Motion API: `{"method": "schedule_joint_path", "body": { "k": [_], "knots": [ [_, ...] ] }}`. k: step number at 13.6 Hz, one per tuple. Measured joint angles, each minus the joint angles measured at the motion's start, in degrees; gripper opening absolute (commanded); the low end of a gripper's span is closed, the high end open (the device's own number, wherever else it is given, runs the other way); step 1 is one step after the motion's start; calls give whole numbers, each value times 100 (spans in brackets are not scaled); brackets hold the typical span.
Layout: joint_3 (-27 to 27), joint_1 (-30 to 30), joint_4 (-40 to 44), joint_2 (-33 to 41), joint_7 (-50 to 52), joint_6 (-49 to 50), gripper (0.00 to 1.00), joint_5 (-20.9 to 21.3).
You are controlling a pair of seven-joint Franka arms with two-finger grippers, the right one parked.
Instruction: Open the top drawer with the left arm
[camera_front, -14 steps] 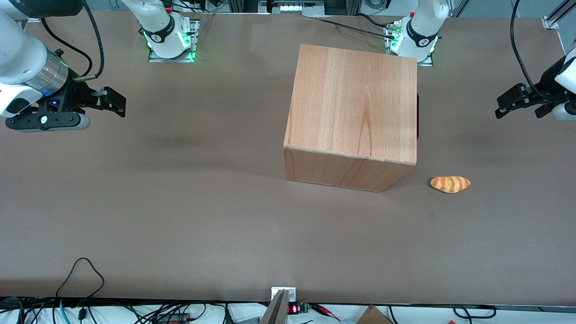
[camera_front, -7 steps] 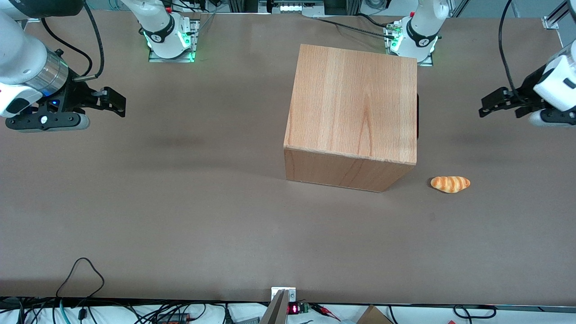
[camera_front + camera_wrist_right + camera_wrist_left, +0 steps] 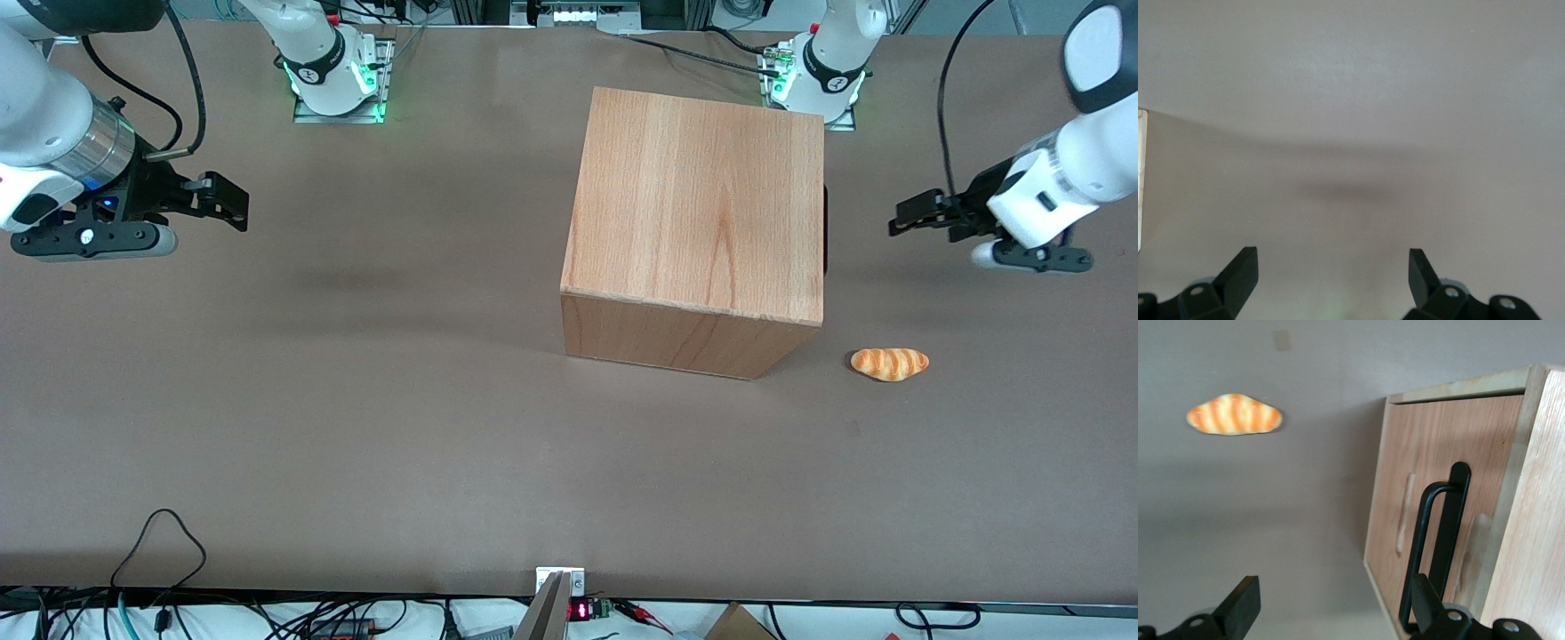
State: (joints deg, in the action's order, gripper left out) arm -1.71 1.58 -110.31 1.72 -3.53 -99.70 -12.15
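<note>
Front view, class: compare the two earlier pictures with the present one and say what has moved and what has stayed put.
The left arm has swung in toward the cabinet, bringing its gripper nearer the cabinet's drawer side; the gripper is open and holds nothing. The top drawer is shut, its black handle untouched. The cabinet and the bread roll have not moved.

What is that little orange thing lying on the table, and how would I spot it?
Start at the big wooden cabinet on the brown table. Beside its corner nearest the front camera lies a small bread roll, golden with orange stripes. The open gripper hovers above the table, farther from the camera.
</note>
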Motion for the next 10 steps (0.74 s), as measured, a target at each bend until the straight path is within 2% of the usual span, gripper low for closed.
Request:
{"method": "schedule_joint_path", "body": {
  "k": [4,10],
  "knots": [
    [-191,-28,-525,-45,-5,-600,100,-204],
    [-346,-31,-704,-130,-11,-765,100,-243]
  ]
}}
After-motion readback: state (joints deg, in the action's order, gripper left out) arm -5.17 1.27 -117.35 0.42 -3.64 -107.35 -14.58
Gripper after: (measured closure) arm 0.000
